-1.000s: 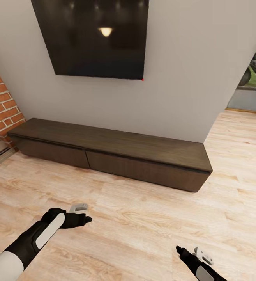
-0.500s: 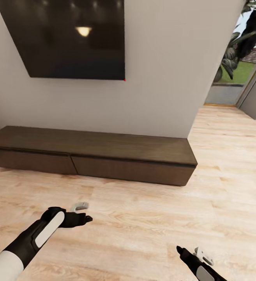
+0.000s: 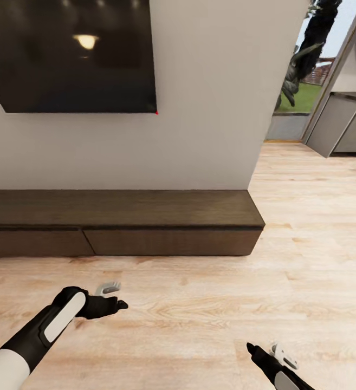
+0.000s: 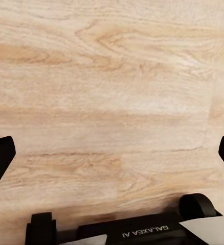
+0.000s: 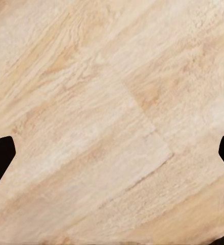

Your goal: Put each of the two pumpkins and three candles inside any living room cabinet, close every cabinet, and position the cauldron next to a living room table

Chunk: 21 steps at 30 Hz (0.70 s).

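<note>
- Wooden floor [image 3: 210, 303]; cabinet [image 3: 145, 241] far, drawers closed.
- Left gripper [image 4: 112, 153] and right gripper [image 5: 112, 153]: fingers spread, empty.
- Pumpkins, candles, cauldron: placement not confirmed.

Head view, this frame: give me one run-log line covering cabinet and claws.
cabinet: drawer fronts shut, top bare | left claw: open, holds nothing | right claw: open, holds nothing | both over wood floor

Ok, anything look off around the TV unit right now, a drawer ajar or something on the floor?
Nothing stands out. The cabinet has both visible drawer fronts flush and shut, its top is bare, and the wooden floor before it shows no spill.
</note>
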Tool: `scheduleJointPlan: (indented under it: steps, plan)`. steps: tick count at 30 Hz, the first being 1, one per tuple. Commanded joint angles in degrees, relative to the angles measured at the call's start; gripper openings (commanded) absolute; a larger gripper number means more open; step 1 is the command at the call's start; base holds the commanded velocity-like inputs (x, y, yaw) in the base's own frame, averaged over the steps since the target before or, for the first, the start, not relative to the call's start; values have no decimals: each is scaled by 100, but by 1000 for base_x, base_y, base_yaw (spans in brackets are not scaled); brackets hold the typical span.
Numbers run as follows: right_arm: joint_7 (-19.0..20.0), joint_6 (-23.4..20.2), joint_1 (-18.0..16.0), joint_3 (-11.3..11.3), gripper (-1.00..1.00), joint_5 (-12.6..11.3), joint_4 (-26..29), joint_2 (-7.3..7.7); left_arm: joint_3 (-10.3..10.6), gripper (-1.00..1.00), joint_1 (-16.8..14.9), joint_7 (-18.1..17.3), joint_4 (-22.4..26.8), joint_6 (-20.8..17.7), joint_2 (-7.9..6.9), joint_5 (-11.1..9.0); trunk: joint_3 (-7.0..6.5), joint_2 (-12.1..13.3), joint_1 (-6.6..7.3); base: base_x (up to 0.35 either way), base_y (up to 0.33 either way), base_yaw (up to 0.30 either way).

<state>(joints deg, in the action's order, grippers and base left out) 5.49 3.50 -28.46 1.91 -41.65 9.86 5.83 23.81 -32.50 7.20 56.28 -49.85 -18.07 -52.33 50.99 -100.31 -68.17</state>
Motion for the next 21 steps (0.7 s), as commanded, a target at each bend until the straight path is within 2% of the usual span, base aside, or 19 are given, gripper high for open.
scheduleJointPlan:
  steps: [1, 4, 5, 8, 12, 15, 18, 21]
  plan:
    - [61, -11, -21, -13, 100, -87, -4, 35, 51, 100, 29, 24, -26, 27, 27, -94, 4, -2, 0, 0, 0, 0]
    - [157, -107, -26, -113, 100, -182, 3, 117, 148, 100, 128, -72, -122, 124, 124, -202, 4, -2, 0, 0, 0, 0]
    - [189, -139, -35, -104, 100, -214, 14, 83, 180, 100, 160, -105, -108, 121, 157, -202, 4, -2, 0, 0, 0, 0]
    - [163, -40, -42, -2, 100, -125, 27, -6, 82, 100, 257, -74, -12, 219, 254, -116, 4, -2, 0, 0, 0, 0]
    - [34, 88, -47, 129, 100, 3, 39, -34, -46, 100, 278, 54, 117, 326, 384, 4, 4, -2, 0, 0, 0, 0]
    - [-62, 184, -47, 129, 100, 100, 50, -37, -142, 100, 279, 150, 213, 327, 481, 94, 4, -2, 0, 0, 0, 0]
    - [37, 280, -46, 118, 100, 84, 140, -41, -166, 100, 279, 246, 310, 322, 578, 182, 4, -2, 0, 0, 0, 0]
    - [133, 276, -46, 72, 100, 30, 237, -46, -188, 100, 281, 147, 406, 306, 675, 266, 4, -2, 0, 0, 0, 0]
